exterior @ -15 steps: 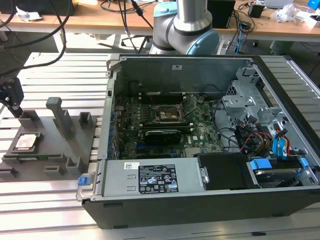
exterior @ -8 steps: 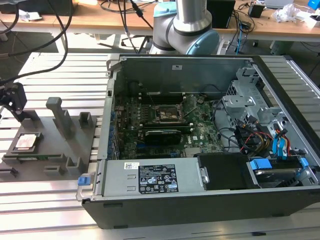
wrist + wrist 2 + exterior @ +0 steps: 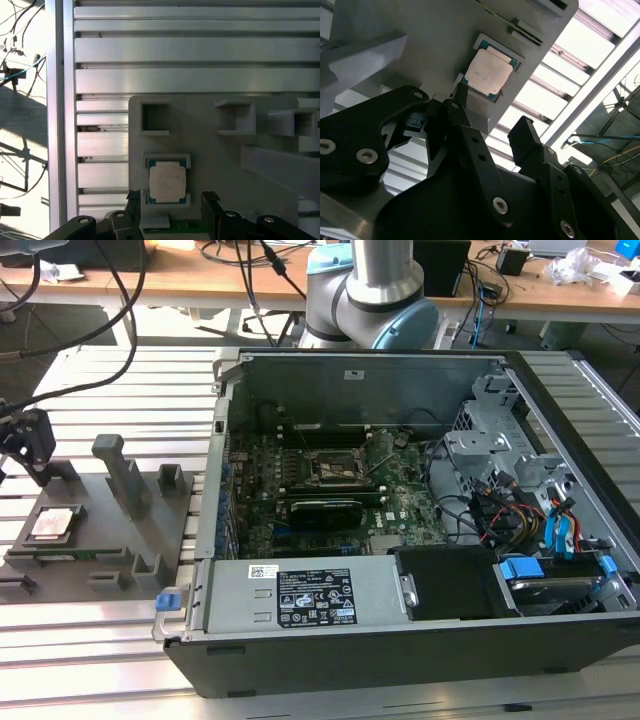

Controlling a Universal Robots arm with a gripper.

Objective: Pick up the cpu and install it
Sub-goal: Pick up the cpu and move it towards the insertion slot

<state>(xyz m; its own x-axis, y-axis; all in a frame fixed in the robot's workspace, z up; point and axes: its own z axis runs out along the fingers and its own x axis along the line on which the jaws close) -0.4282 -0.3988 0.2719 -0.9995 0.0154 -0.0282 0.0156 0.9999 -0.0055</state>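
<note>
Black pincer (image 3: 171,200) open and empty. Small flat square silvery-pink metal cpu (image 3: 167,182) just ahead of the fingertips, seated in grey plastic fixture block (image 3: 220,165). Not yet grasped; pickup and installation outstanding.

The cpu (image 3: 168,182) has a smooth metal lid, silvery-pinkish with a soft sheen — its fixture (image 3: 220,165) is matt grey plastic. The table (image 3: 200,50) is ribbed bare metal, brightly reflective. The gripper (image 3: 171,196) is matt black — its screw heads (image 3: 500,204) glossy.
</note>
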